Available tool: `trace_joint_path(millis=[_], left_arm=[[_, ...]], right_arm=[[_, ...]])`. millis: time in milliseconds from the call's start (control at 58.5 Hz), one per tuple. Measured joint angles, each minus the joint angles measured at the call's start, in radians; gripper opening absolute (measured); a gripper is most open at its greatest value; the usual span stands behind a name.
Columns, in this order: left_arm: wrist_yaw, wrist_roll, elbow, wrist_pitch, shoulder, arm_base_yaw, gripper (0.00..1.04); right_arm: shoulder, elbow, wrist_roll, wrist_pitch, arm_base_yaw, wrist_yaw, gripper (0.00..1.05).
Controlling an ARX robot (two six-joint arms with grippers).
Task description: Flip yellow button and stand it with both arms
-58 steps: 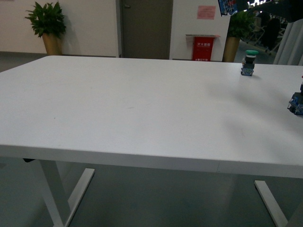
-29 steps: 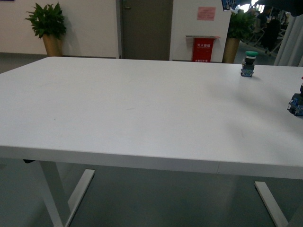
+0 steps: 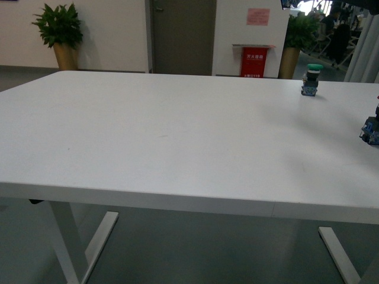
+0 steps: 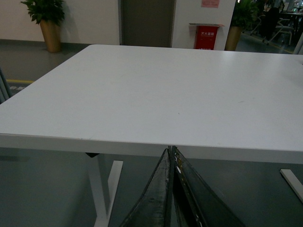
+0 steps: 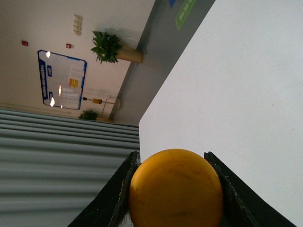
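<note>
The right gripper (image 5: 171, 158) is clamped on the yellow button (image 5: 176, 189). In the right wrist view its round orange-yellow cap fills the gap between the two black fingers (image 5: 122, 189), each pressed against one side of the cap. The button's collar and base are hidden there behind the cap, so its tilt cannot be told. It is held off the white table (image 3: 177, 136), whose bare top spreads out beyond it; the front view shows only a bit of the button's blue base, at the top edge. The left gripper (image 4: 170, 156) is closed, its two dark fingers lying flat against each other. It sits on the near side of the table's near edge and lower than the tabletop. On the table, far to the right, a green-capped switch (image 3: 312, 79) stands upright on its blue base. A second switch (image 3: 371, 127) sits nearer, at the right edge of the front view, which cuts it off so that its cap cannot be made out; the two are well apart. Beyond the table, a tan pot (image 3: 65, 55) on the far left holds a leafy green plant (image 3: 58, 23). A second pot (image 3: 289, 61) on the far right holds another plant (image 3: 302, 29). Between them a red box (image 3: 253, 61) stands against the wall; its contents cannot be seen.
</note>
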Motion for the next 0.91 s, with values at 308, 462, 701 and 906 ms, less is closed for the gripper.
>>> trace_joint_path(millis=[308,462,701,906], left_arm=[[0.0,-0.001,0.0,-0.193,-0.19,0.0,0.04],[0.0,-0.002,0.0,-0.198,-0.191,0.0,0.04],[0.0,-0.003,0.0,-0.198,-0.191,0.0,0.3],[0.0,-0.003,0.0,-0.198,-0.191,0.0,0.67]], right_arm=[[-0.001,-0.002,-0.002,-0.005,0.002,0.004,0.35],[-0.006,-0.002,-0.007,-0.008,0.006,0.004,0.35],[0.061,0.124,-0.204,-0.167,0.043,0.109,0.35],[0.251,0.455,-0.621,-0.354,0.051,0.292,0.35]])
